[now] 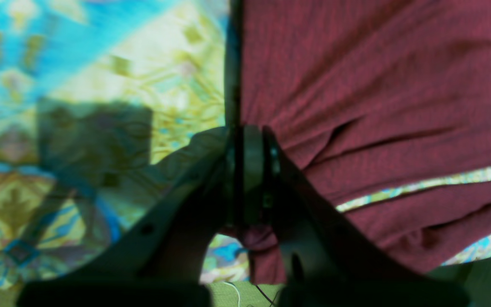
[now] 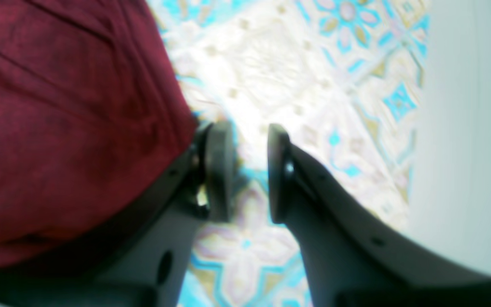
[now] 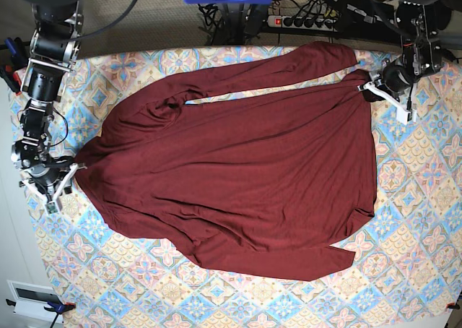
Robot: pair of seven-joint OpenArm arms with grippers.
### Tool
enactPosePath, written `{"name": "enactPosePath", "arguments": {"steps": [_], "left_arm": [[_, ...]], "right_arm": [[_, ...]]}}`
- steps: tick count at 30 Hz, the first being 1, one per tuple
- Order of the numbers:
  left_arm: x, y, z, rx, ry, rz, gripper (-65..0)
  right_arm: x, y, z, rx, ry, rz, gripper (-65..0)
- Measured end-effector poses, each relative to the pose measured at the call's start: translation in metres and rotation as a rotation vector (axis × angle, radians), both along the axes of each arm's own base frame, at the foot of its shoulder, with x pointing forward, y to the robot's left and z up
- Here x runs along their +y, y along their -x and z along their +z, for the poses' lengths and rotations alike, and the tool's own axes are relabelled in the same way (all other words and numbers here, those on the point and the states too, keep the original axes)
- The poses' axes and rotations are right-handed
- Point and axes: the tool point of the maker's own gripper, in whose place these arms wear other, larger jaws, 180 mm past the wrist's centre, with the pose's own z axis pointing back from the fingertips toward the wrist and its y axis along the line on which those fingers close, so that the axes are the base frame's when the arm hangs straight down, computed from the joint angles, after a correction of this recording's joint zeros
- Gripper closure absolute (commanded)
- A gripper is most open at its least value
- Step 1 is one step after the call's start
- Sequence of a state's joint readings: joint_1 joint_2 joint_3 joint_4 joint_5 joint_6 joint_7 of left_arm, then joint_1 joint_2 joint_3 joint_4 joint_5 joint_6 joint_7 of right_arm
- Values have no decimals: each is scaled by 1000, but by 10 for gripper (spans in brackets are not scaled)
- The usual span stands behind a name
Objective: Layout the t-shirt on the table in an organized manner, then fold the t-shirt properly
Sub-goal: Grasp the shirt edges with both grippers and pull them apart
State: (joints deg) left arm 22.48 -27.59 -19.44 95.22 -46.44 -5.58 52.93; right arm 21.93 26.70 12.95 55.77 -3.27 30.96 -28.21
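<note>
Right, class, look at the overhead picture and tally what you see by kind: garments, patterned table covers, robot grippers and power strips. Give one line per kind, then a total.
Garments: 1, the maroon t-shirt
Patterned table covers: 1, on the table
Robot grippers: 2, the left gripper and the right gripper
Power strips: 1, the power strip behind the table
Total: 5

The base view is evenly lit and quite sharp, with only soft shadows in the folds of the t-shirt (image 3: 238, 162). The left wrist view is dim and blurred; the counter (image 1: 100, 85) has a strong green-yellow colour cast, and a dark square shadow lies on it. The right wrist view is soft and out of focus, and the counter there is washed out by bright glare.
</note>
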Motion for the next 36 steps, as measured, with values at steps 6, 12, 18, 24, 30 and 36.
{"name": "enactPosePath", "arguments": {"steps": [6, 12, 18, 24, 30, 36], "left_arm": [[-3, 4, -3, 11, 3, -5, 0], [-3, 4, -4, 16, 1, -7, -15], [-3, 13, -6, 67, 13, -22, -139], [4, 5, 5, 24, 57, 40, -234], [32, 5, 17, -44, 70, 194, -256], [39, 14, 15, -32, 65, 213, -254]], "right_arm": [[17, -1, -8, 25, 6, 52, -136], [13, 0, -7, 27, 13, 48, -136], [11, 7, -2, 58, 59, 50, -136], [37, 64, -15, 155, 162, 174, -150], [82, 75, 1, 122, 174, 299, -158], [80, 116, -33, 257, 178, 305, -155]]}}
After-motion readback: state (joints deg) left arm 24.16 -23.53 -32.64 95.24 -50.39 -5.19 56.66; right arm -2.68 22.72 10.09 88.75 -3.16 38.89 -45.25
